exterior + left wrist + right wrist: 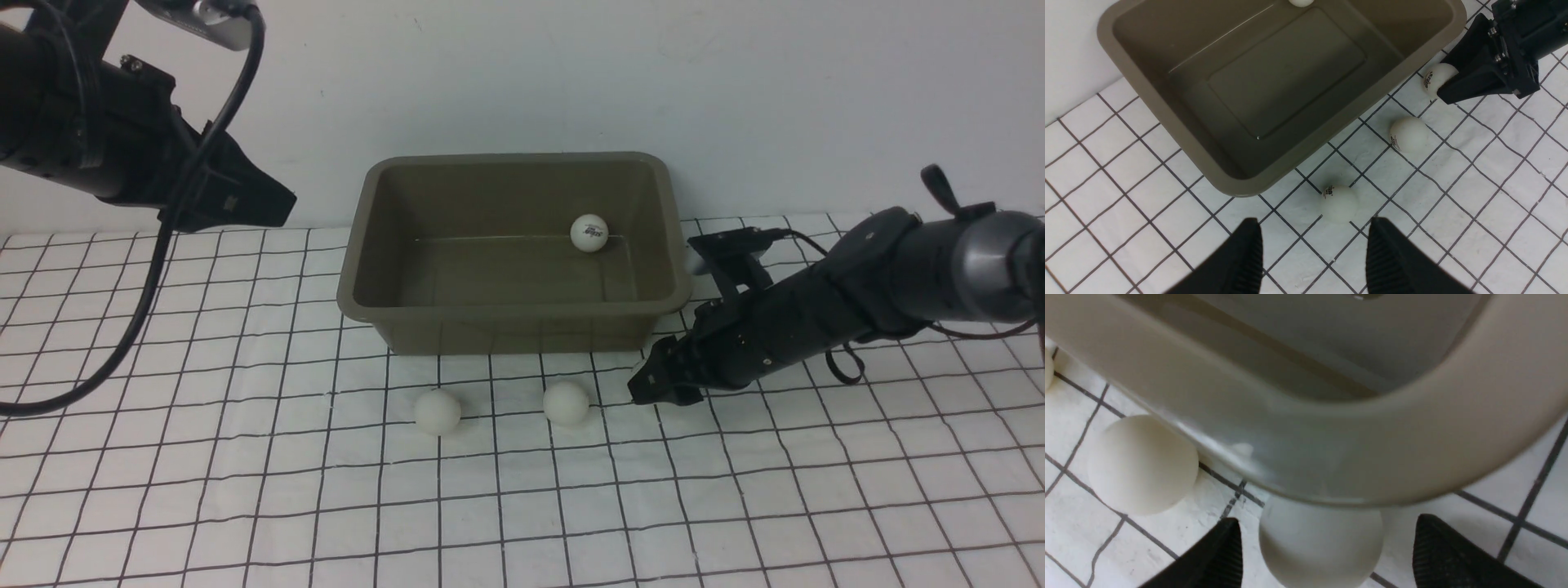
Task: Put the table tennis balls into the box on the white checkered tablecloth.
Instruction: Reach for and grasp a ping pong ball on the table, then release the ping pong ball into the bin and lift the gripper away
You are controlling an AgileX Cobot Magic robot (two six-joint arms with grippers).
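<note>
The olive-grey box [514, 331] stands at the back of the white checkered tablecloth [245, 490]. One table tennis ball [589, 233] lies inside it. Two more balls [437, 411] [566, 402] rest on the cloth in front of the box. My right gripper [653, 388] is low at the box's front right corner. In the right wrist view it is open [1327, 535], straddling a further ball [1321, 543] tucked under the box rim [1372, 449]. My left gripper [1314, 228] hangs high, open and empty, far above the balls.
A white wall rises right behind the box. In the left wrist view the right gripper's fingers [1470, 77] partly cover the ball [1433, 77] at the box corner, and another ball [1408, 134] lies close by on the cloth.
</note>
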